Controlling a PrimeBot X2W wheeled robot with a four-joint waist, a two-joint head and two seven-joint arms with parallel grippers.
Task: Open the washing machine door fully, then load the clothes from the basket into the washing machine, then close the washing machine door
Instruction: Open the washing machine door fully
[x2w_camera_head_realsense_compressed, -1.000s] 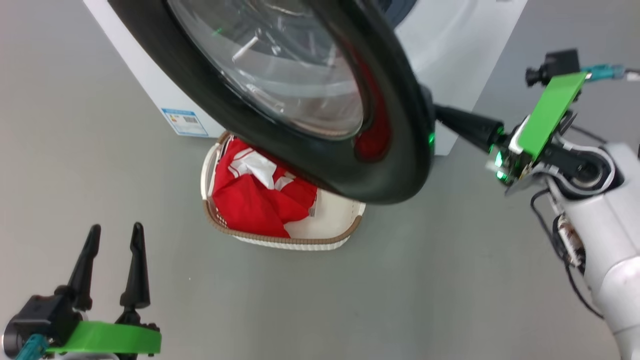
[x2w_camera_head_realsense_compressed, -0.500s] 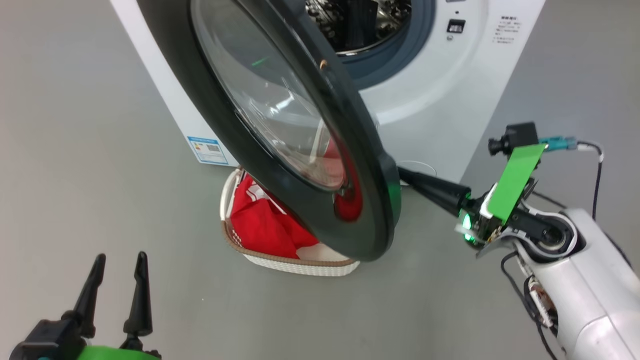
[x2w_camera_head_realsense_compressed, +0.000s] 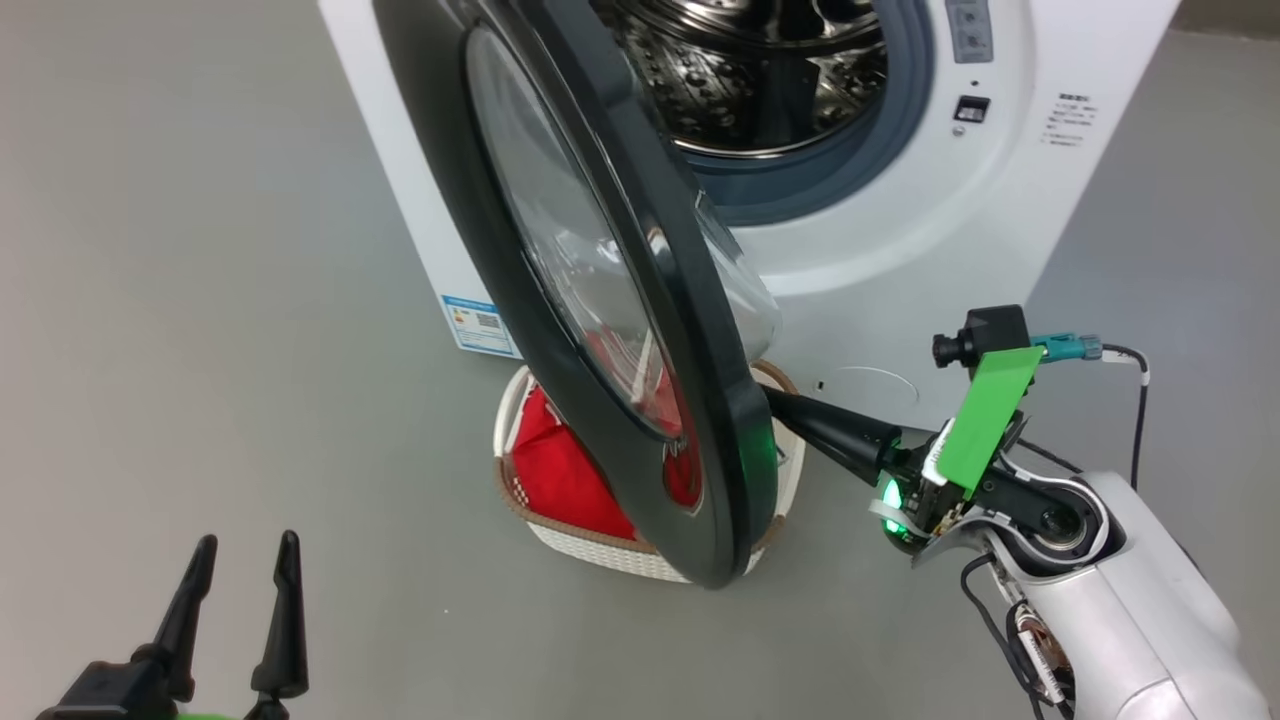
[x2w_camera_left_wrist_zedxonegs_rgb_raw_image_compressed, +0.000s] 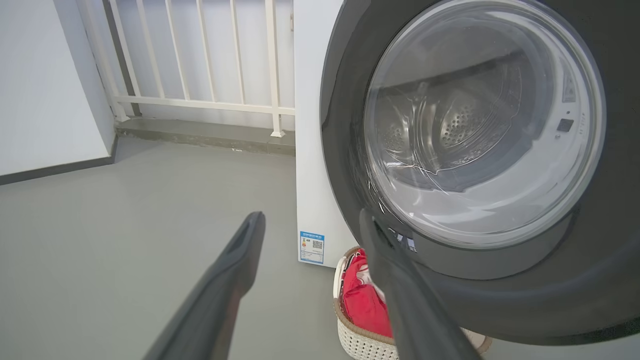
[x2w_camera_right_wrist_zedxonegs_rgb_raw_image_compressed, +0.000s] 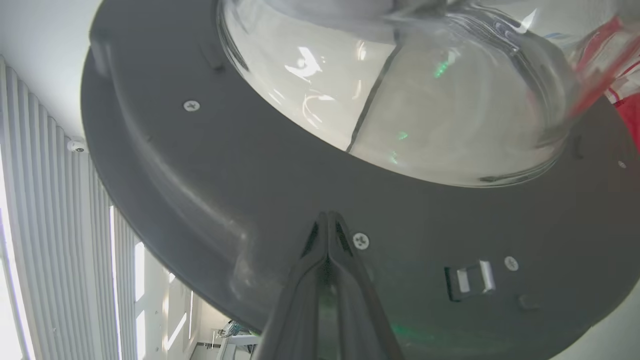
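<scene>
The washing machine door (x2w_camera_head_realsense_compressed: 600, 300) is a big rigid disc on a hinge. It's probably heavy-ish and too glossy to pinch, so push on the flat dark rim (x2w_camera_right_wrist_zedxonegs_rgb_raw_image_compressed: 225, 200), not the glass bowl (x2w_camera_right_wrist_zedxonegs_rgb_raw_image_compressed: 400, 100). It stands half open, right at the tips of your right fingers (x2w_camera_head_realsense_compressed: 830, 437), which are pressed together against its inner face. Your left fingers (x2w_camera_head_realsense_compressed: 285, 610) are spread and empty, with the door well beyond them.

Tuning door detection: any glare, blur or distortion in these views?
Head view: streaky reflections on the door glass, green glow on its rim. Left wrist view: glass sharp, left gripper blurred close up. Right wrist view: wide angle bends the door; white highlights and green specks on the glass; right gripper soft.
</scene>
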